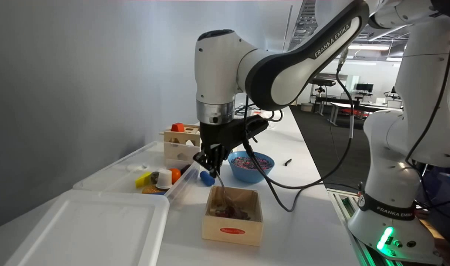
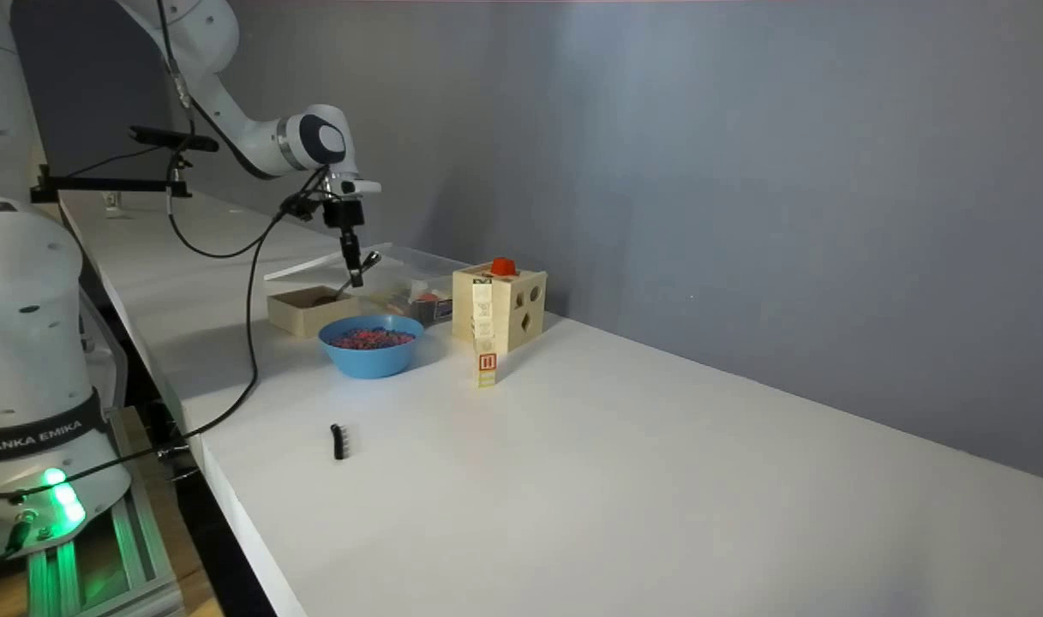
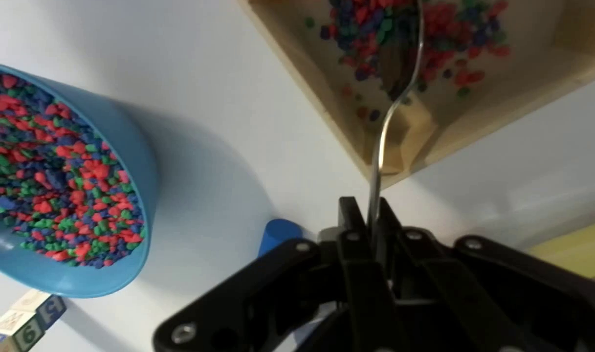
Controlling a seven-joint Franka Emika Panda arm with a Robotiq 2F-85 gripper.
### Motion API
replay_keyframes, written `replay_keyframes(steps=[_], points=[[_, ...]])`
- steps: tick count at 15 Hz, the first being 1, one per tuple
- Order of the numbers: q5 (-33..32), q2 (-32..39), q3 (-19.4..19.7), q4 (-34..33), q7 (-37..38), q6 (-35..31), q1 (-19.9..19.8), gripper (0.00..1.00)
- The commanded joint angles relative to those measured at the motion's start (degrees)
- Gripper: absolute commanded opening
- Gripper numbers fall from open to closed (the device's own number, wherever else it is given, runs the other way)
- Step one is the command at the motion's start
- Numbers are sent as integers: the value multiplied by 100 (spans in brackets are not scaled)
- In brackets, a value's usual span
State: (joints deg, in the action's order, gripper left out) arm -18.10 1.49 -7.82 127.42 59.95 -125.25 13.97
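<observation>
A white arm (image 1: 221,70) is mounted beside a table (image 2: 658,497), its upper links running out of the top of both exterior views. The forearm slopes down, and the wrist bends so that the gripper (image 3: 368,210) points almost straight down. The gripper is pinched narrow around the handle of a metal spoon (image 3: 384,128). The spoon slants from the fingertips down into an open wooden box (image 1: 232,221), where red, green and blue bits (image 3: 441,29) lie scattered on the floor.

The spoon's lower end is hard to make out: the top edge of the wrist view cuts it off, and in an exterior view it is a dark blur. Whether it touches the bits or carries any, I cannot tell. The box is also cut off in the wrist view.

Near the box stands a blue bowl (image 2: 369,363) of similar bits, cropped at left in the wrist view; in an exterior view a cable (image 1: 352,122) crosses in front of it. A blue cylinder (image 1: 207,178) is partly hidden by the gripper in the wrist view. A clear tub (image 1: 186,183) of toys sits close by, and a white panel (image 1: 99,229) before it runs off the bottom edge.
</observation>
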Motion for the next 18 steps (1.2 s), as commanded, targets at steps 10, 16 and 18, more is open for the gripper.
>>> replay_keyframes(steps=[10, 16, 18], points=[[-892, -827, -102, 498, 1649, 1231, -590, 3], [-819, -734, -112, 506, 2079, 1138, -588, 58], [-890, -780, -133, 536, 2219, 1029, -582, 70]])
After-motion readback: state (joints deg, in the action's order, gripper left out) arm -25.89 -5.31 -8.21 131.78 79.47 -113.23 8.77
